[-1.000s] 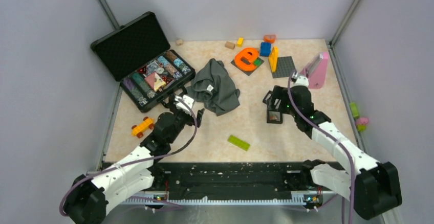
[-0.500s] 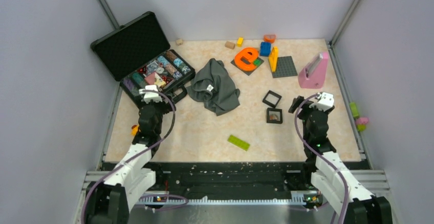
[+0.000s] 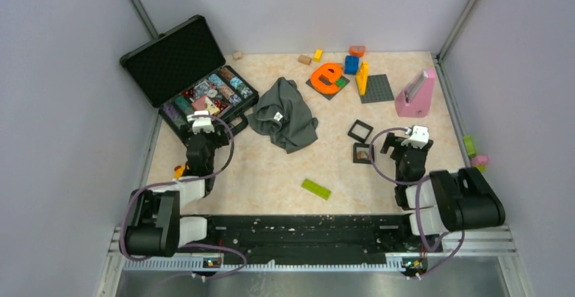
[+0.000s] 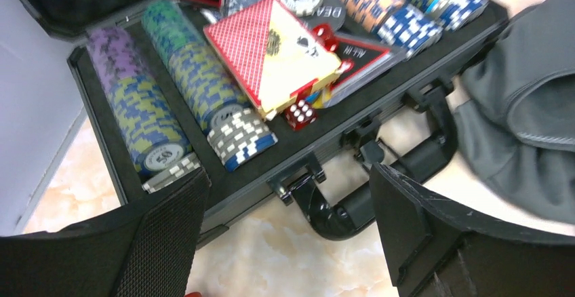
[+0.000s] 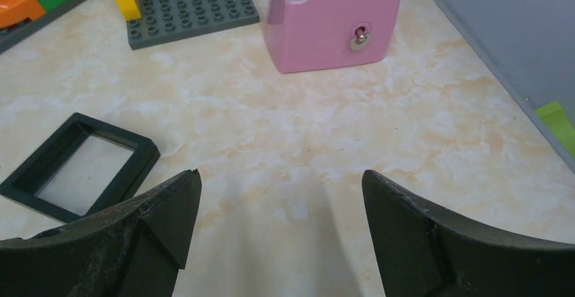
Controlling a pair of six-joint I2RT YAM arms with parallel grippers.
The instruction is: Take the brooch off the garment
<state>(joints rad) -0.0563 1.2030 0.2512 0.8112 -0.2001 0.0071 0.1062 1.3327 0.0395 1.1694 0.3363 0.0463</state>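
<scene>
Contents of the beige marbled surface [image 3: 271, 175], seen from above:
- Garment [image 3: 288, 117], dark grey, lay crumpled at centre, white label [image 3: 277, 116] uppermost.
- Black case [image 3: 183, 73] stood open at far left, with rows of chips inside.
- Two black square frames sat right of the garment. The farther frame [image 3: 360, 131] was empty. The nearer frame [image 3: 363, 152] held an orange-brown speck, apparently the brooch [image 3: 364, 153].
- Orange letter toy [image 3: 327, 76], grey studded plate [image 3: 375, 88] and pink block [image 3: 415, 93] lay along the far side.
- Green flat brick [image 3: 316, 188] lay near the front.
- Left pincer [image 3: 201, 119] sat at the case's near edge.
- Right pincer [image 3: 407, 141] sat just right of the nearer frame.
</scene>
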